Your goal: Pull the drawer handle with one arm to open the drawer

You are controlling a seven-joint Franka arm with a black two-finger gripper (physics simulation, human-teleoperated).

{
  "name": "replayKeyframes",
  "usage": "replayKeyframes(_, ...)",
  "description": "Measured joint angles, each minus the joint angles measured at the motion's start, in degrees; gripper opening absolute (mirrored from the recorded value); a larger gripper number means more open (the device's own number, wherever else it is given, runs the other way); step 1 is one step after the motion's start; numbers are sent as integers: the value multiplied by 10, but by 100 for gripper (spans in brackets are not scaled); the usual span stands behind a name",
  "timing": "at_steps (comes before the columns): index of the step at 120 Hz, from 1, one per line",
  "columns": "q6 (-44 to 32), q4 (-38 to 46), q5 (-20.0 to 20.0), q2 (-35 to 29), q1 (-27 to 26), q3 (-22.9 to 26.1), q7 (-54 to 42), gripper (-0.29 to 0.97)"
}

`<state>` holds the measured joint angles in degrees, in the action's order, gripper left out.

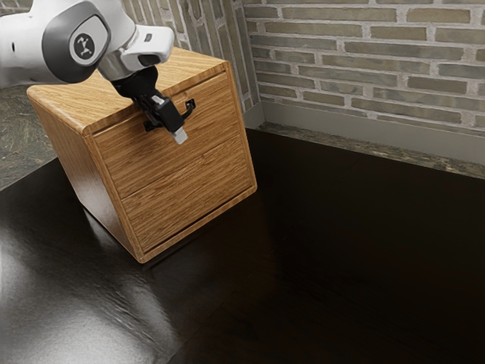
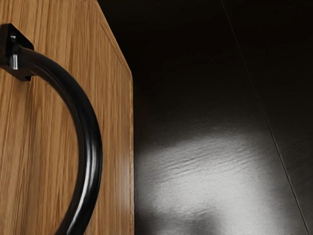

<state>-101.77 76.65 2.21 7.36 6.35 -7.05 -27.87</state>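
A wooden cabinet (image 1: 182, 182) with two drawer fronts stands on the dark table. The top drawer (image 1: 151, 148) sits flush with the cabinet front. Its black curved handle (image 1: 187, 105) is mounted near the drawer's upper edge. My gripper (image 1: 168, 129) hangs right in front of that handle, pointing down and toward the exterior view's right, with its fingers apart and one light-tipped finger (image 1: 179, 136) in front of the drawer face. In the wrist view the handle (image 2: 85, 132) arcs close by the hand, bolted to the wood (image 2: 44, 161) at a black mount (image 2: 12, 49).
The dark glossy table (image 1: 326, 265) stretches wide in front of the cabinet and toward the exterior view's right. A brick wall (image 1: 364, 53) runs along the back. The white arm (image 1: 68, 38) reaches in over the cabinet top.
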Motion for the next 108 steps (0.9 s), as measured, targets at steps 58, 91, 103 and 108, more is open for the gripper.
replayKeyframes(58, -12, 67, -5, -56, -69, 9, 9, 53)
replayKeyframes(91, -18, 107, -6, -80, -139, 14, 21, 55)
replayKeyframes(103, -22, 119, -5, -99, -152, 17, 25, 46)
replayKeyframes(108, -22, 122, -5, -106, -151, 23, 27, 46)
